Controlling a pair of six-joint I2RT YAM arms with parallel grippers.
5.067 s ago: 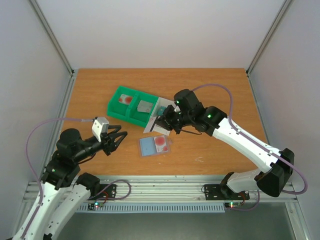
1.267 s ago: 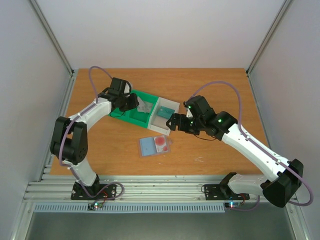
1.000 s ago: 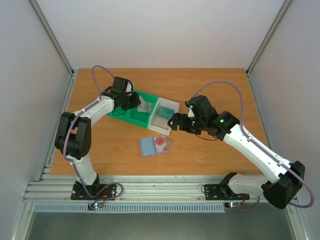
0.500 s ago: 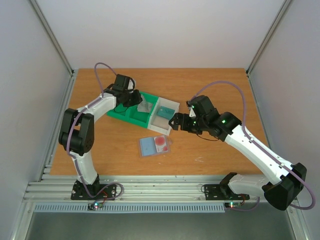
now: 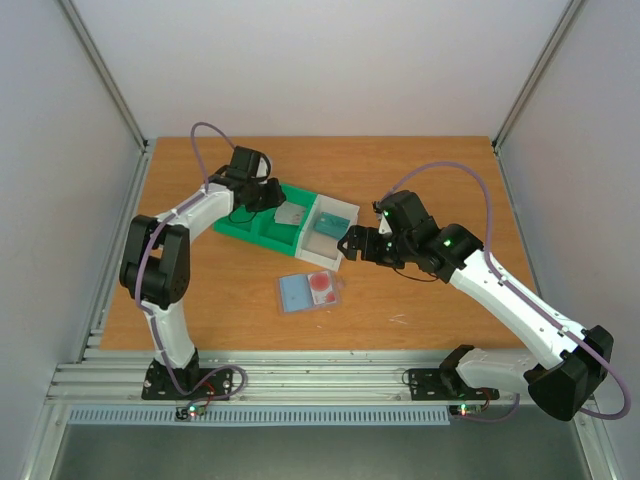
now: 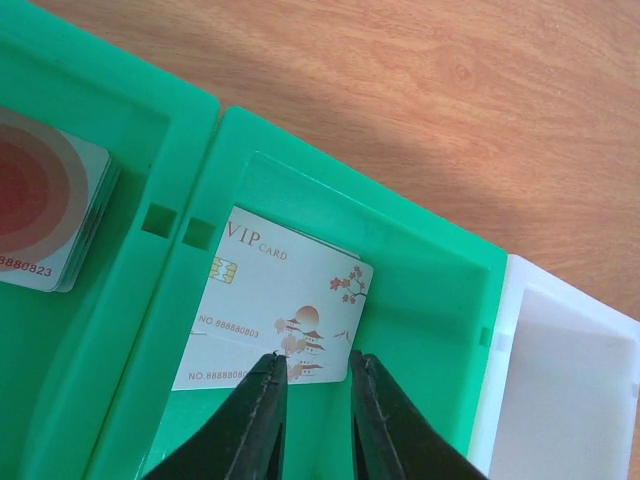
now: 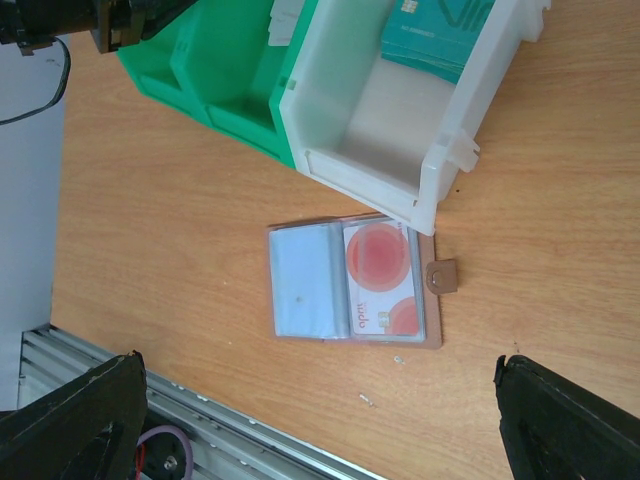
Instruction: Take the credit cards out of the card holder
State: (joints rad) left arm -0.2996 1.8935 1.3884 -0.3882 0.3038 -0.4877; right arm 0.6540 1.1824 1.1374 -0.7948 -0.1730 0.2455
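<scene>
The card holder (image 5: 309, 292) lies open on the table, also in the right wrist view (image 7: 305, 285). Its right pocket holds a white credit card with red circles (image 7: 382, 280); the left pocket looks plain blue. My left gripper (image 6: 316, 365) hovers low over the tray's middle compartment, jaws slightly open with nothing between them. Just past its fingertips (image 6: 270, 372) a white VIP card (image 6: 270, 300) lies flat in that compartment. From above, this gripper (image 5: 272, 195) is at the tray. My right gripper (image 5: 350, 245) stands wide open beside the tray's white end, above the holder.
The green-and-white tray (image 5: 232, 228) sits at mid-table. Its left compartment holds red-circle cards (image 6: 40, 220). Its white compartment (image 7: 350, 170) holds teal cards (image 7: 435, 30) and its near corner overlaps the holder's top edge. The table's metal front rail (image 7: 200, 440) is close by.
My left gripper's jaws have parted a little over the middle compartment, and the arm shifted slightly along the tray. The right arm has hardly moved.
</scene>
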